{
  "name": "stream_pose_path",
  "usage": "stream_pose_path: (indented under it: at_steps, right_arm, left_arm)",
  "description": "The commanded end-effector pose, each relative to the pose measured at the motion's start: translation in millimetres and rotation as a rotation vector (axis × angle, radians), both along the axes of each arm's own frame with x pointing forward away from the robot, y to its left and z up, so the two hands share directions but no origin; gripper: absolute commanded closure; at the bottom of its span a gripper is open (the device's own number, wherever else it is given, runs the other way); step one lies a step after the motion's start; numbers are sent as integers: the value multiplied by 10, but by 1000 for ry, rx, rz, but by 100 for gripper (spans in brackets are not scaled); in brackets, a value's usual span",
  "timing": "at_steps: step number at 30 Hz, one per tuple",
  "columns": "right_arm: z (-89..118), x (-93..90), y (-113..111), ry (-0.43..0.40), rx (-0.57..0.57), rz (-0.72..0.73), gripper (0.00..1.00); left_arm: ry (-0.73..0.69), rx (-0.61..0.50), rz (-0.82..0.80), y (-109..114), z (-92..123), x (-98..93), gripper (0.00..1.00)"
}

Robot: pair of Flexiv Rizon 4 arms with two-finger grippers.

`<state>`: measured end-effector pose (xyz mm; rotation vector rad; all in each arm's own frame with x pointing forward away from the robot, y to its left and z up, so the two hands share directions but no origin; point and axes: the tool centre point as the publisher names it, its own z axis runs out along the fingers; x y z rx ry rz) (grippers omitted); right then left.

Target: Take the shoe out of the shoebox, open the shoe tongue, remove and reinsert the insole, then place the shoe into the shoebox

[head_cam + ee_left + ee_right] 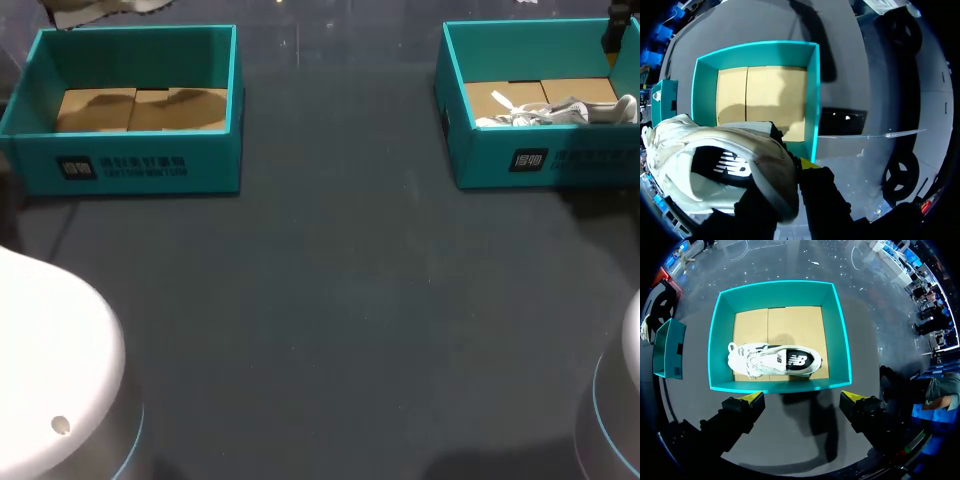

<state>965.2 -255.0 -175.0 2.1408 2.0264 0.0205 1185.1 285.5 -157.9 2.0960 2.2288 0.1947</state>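
In the left wrist view my left gripper (796, 169) is shut on a white shoe (715, 165) by its upper edge, high above an empty teal shoebox (812, 95) with a cardboard floor. One yellow tip shows; the shoe hides the other. In the head view that box (135, 165) is at the back left, and a pale bit of the held shoe (95, 10) shows above it. A second white shoe (775, 360) stands on its sole in the right teal shoebox (780, 386). My right gripper (804, 399) hangs open above that box's near wall, holding nothing.
The right box (545, 160) with its shoe (560, 112) stands at the back right of the dark table (330, 300). My two arm bases fill the front corners. The left box (667, 352) shows far off beside the right gripper.
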Motion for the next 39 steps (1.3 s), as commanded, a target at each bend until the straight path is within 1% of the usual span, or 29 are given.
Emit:
stream_pose_path:
  at_steps: [1,4,18,19,23,29,32,33,36,38,39]
  right_arm:
    - [4,-9,2,-1,0,-1,0]
    - [4,-9,2,-1,0,-1,0]
    - [4,-9,2,-1,0,-1,0]
    - [4,-9,2,-1,0,-1,0]
    - [4,-9,2,-1,0,-1,0]
    - [4,-9,2,-1,0,-1,0]
    - [4,-9,2,-1,0,-1,0]
    - [4,-9,2,-1,0,-1,0]
    - [4,-9,2,-1,0,-1,0]
    - [4,-9,2,-1,0,-1,0]
    - [4,-9,2,-1,0,-1,0]
  left_arm:
    - [-34,18,3,-69,280,-232,100]
    - [-39,18,6,-105,397,-313,100]
    - [-39,18,6,-105,397,-313,100]
    - [-28,1,-19,-114,424,-396,100]
    - [-35,-1,-20,-214,481,-662,100]
    - [-64,44,-64,-433,505,-1123,100]
    - [-48,49,-70,-539,526,-1327,100]
    - [-55,62,-74,-594,522,-1417,100]
    - [-54,73,-87,-725,530,-1609,100]
    - [-18,50,-112,-846,568,-1777,100]
    - [-16,45,-115,-874,576,-1813,100]
